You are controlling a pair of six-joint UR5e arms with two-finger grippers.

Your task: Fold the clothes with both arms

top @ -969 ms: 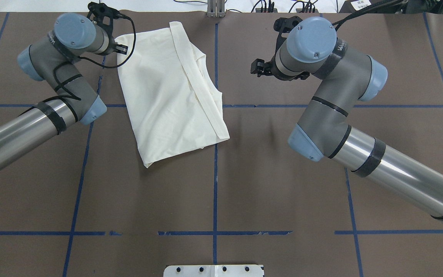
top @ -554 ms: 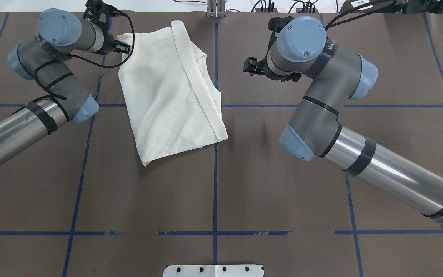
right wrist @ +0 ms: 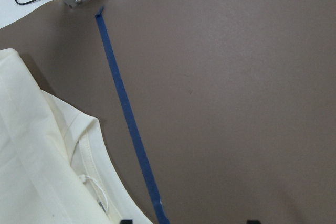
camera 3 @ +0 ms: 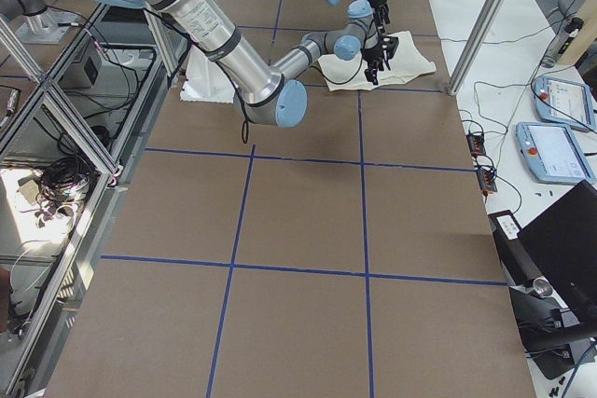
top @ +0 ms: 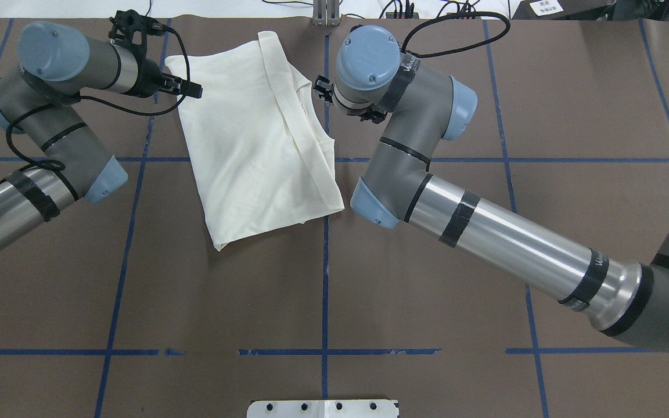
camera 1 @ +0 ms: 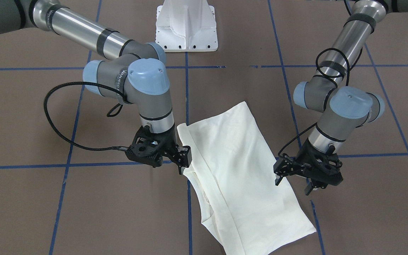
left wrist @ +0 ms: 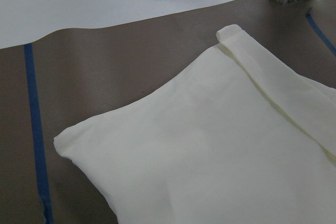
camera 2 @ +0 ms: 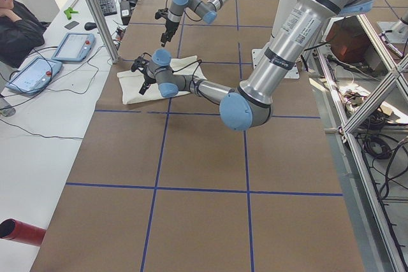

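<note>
The clothes are one cream shirt [top: 253, 133], folded into a long slanted rectangle on the brown table, plain side up. No print shows. Its ribbed collar [right wrist: 89, 145] faces my right gripper. That right gripper [camera 1: 183, 159] [top: 318, 90] hovers at the shirt's collar-side edge, open, with bare table between its fingertips in the right wrist view. At the shirt's far corner on the opposite side, my left gripper [camera 1: 293, 184] [top: 186, 87] stands open with its fingers spread and nothing in them. The left wrist view shows that corner of the shirt [left wrist: 220, 145] lying flat.
A white pedestal base [camera 1: 186, 28] stands at the robot's side of the table. Blue tape lines [top: 325, 261] grid the brown surface. An aluminium post [top: 326, 11] and cables sit at the far edge. A person [camera 2: 16, 23] sits at a side table with tablets [camera 2: 70, 46].
My right arm has swung left across the table, bringing its gripper to the shirt's collar edge. The left arm has drawn back to the left, its gripper still at the shirt's far corner.
</note>
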